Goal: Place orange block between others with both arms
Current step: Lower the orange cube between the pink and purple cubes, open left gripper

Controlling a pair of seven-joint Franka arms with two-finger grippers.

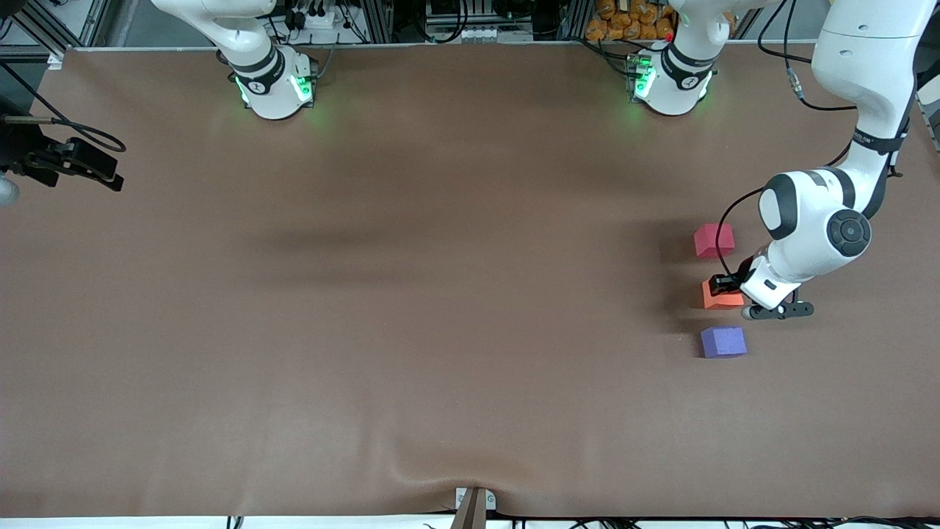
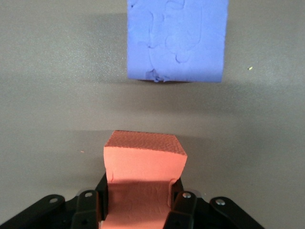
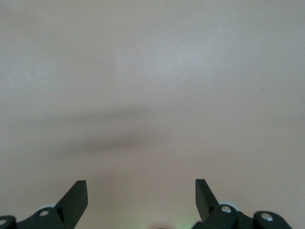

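The orange block (image 1: 718, 299) (image 2: 144, 155) is clamped between the fingers of my left gripper (image 1: 725, 289) (image 2: 139, 202), which is shut on it. It is low over the brown table, in the gap between the red-pink cube (image 1: 714, 240) and the purple-blue cube (image 1: 723, 342) (image 2: 176, 38). The three stand in a line toward the left arm's end of the table, the purple-blue one nearest the front camera. I cannot tell whether the orange block touches the table. My right gripper (image 3: 141, 193) is open over bare table with nothing between its fingers.
The brown cloth (image 1: 411, 294) covers the whole table and puckers at its front edge (image 1: 440, 470). A black device with a cable (image 1: 70, 162) juts in at the right arm's end. Both arm bases (image 1: 275, 84) (image 1: 668, 81) stand along the back edge.
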